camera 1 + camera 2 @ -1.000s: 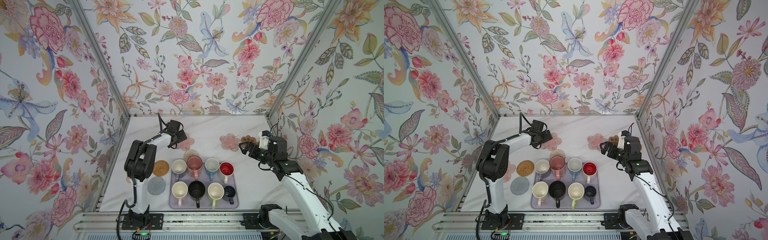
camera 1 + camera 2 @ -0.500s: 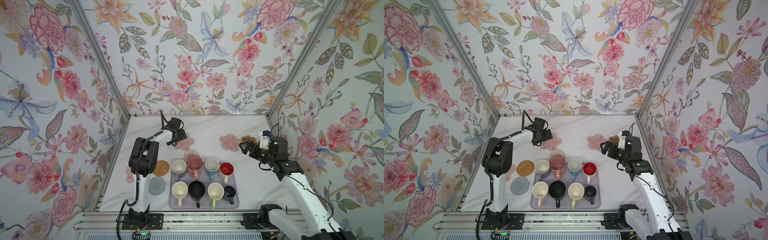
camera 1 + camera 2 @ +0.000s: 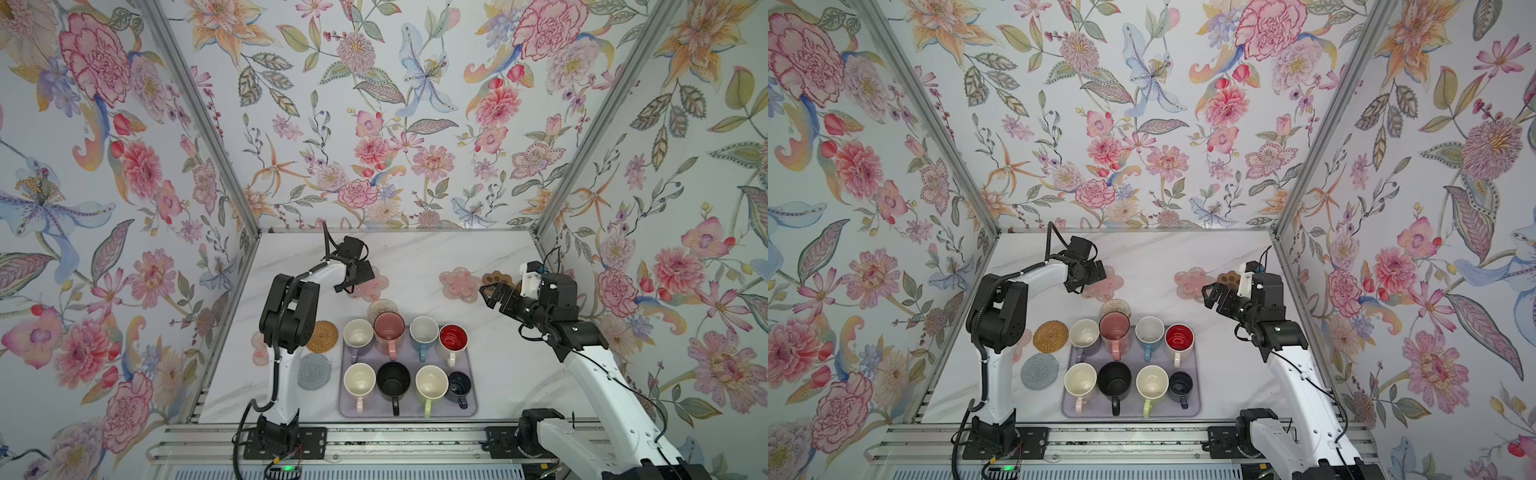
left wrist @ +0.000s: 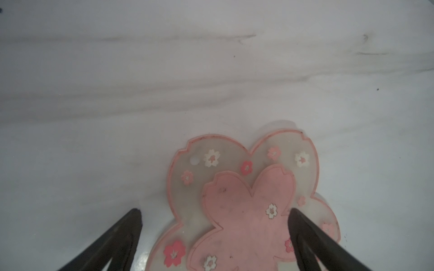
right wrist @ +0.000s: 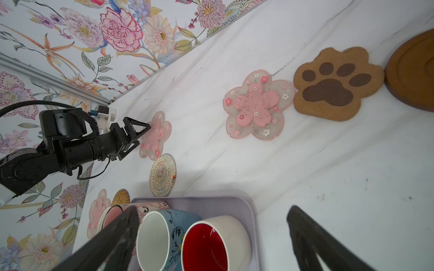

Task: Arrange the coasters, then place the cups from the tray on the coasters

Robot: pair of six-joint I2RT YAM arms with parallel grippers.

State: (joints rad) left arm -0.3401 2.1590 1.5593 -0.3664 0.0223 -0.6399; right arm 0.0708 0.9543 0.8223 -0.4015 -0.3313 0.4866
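Coasters seemed to be the step in hand, since all eight cups (image 3: 393, 376) stood in the tray (image 3: 473, 409) at the front of the table (image 3: 415, 253) and no mat carried one yet. The mats lay loosely around the tray. A rattan round (image 3: 322, 336), a grey knit (image 3: 314, 371) and a third flower (image 3: 258, 351), half hidden by the left arm, were to its left. A patterned round (image 3: 382, 306) lay just beside its far rim. A second flower (image 3: 459, 283), a paw (image 3: 496, 277) and a brown disc (image 5: 413, 70) sat packed edge to edge at far right. The flower mat (image 4: 246, 211) lay flat near the patterned round, under the left end effector (image 3: 353, 283). I judged that a mat this thin on smooth marble would be hard to pinch from above. It would go better to catch one petal edge, or press down and slide it. It should end up well apart from its neighbours so that a cup and its handle could fit, and the crowded right row would need the same spreading. The left end effector was spread wide and held nothing. It sat low, with one finger (image 4: 122, 234) over bare table beside the mat and the other finger (image 4: 310, 241) over a petal; whether either touched could not be told. The right end effector (image 3: 492, 296) was also spread wide and empty, hanging above the table between the tray and the right row and touching nothing.
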